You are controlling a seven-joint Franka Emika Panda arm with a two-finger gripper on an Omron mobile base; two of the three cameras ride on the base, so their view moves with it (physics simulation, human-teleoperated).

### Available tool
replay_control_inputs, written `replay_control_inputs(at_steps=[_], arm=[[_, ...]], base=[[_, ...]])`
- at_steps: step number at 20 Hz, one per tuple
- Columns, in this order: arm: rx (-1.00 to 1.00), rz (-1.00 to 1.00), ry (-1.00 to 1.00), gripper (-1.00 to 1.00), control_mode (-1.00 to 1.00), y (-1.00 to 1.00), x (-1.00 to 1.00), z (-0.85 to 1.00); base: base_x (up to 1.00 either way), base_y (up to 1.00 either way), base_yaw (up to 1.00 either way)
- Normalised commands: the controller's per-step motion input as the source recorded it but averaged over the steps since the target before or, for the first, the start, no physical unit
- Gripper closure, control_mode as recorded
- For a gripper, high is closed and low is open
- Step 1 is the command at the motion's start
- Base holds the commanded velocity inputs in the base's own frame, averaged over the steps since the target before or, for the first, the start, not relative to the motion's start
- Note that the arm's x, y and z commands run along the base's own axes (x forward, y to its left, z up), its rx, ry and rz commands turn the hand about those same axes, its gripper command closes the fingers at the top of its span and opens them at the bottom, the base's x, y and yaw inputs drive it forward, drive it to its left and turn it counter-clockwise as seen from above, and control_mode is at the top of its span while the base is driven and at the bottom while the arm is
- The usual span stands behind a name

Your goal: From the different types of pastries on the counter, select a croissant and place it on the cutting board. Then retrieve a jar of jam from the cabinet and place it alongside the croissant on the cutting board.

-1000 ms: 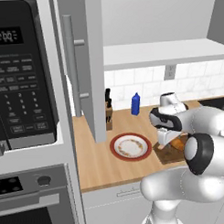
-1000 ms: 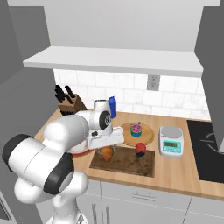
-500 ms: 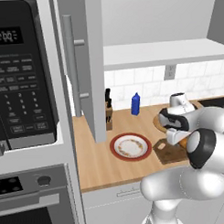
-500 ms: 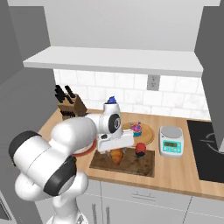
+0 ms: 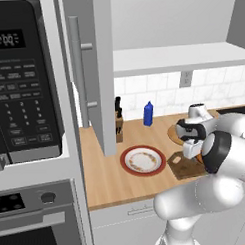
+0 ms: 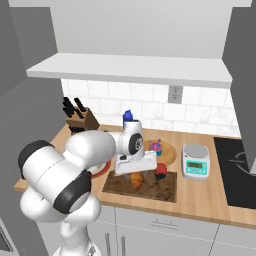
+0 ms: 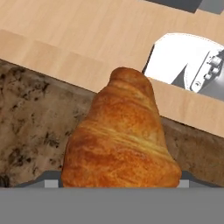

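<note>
The gripper (image 6: 136, 176) sits low over the cutting board (image 6: 165, 189) w/ the croissant (image 6: 136, 180) between its fingers — grip or release can't be told — jam jar (image 6: 160, 171) beside it on the board, prob. final placement.

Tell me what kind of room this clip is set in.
A rendered home kitchen, by the look of it: a built-in microwave above an oven, a knife block on the wooden counter, and a cooktop at the right end.
</note>
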Motion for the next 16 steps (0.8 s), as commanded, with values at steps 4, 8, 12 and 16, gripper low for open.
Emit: replay_control_inputs(at_steps=[4,8,12,16], arm=[[0.03,-0.06,-0.04,1.00,-1.00,-0.12,0.00,-0.24],[0.02,-0.05,-0.09,-1.00,-1.00,-0.03,0.03,-0.06],[0.03,-0.02,-0.08,-1.00,-1.00,0.00,0.00,0.11],[0.00,0.00,-0.06,-1.00,-1.00,0.18,0.00,0.24]], base=[[0.00,0.00,0.00],[0.00,0.00,0.00],[0.00,0.00,0.00],[0.00,0.00,0.00]])
